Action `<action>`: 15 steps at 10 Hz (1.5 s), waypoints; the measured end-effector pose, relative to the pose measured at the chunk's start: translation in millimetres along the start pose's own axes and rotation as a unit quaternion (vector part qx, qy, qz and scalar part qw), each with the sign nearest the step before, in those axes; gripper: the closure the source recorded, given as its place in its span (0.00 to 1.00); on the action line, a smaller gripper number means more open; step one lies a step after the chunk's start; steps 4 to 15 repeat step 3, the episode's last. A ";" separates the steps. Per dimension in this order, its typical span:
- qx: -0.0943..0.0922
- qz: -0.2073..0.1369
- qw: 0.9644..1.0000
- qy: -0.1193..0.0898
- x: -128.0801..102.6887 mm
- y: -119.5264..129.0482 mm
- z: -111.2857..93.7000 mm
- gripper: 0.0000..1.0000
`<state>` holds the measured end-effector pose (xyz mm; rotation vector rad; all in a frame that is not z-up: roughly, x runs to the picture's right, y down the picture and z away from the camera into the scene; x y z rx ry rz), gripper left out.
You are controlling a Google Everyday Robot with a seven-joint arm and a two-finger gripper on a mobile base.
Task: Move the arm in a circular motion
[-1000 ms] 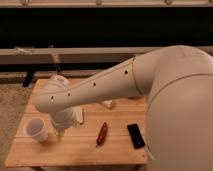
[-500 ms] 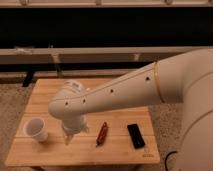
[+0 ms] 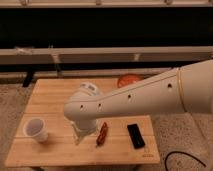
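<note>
The arm [image 3: 145, 95] is a large glossy cream-white tube with small dark screw holes. It reaches from the right edge across the wooden table [image 3: 50, 102] to a bulbous joint [image 3: 85, 102] over the table's middle. The gripper [image 3: 82, 134] hangs below that joint, well above the table top, between a white cup [image 3: 36, 129] on its left and a reddish-brown oblong object [image 3: 102, 134] on its right. Nothing shows in it.
A black rectangular device [image 3: 135, 135] lies near the table's front right. An orange-red round object [image 3: 130, 80] sits at the back, partly hidden by the arm. A white rail [image 3: 100, 55] and dark wall stand behind the table. A dark cable [image 3: 185, 157] lies on the floor at right.
The arm's joint and gripper have swung to the right and toward the table's front, away from the cup. The arm now crosses the view lower.
</note>
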<state>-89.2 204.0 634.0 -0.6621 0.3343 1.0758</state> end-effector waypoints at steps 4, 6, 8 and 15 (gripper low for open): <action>-0.001 0.004 1.000 -0.004 -11.1 -5.0 1.0 0.35; -0.001 0.004 1.000 -0.004 -11.1 -5.0 1.0 0.35; -0.001 0.004 1.000 -0.004 -11.1 -5.0 1.0 0.35; -0.001 0.004 1.000 -0.004 -11.1 -5.0 1.0 0.35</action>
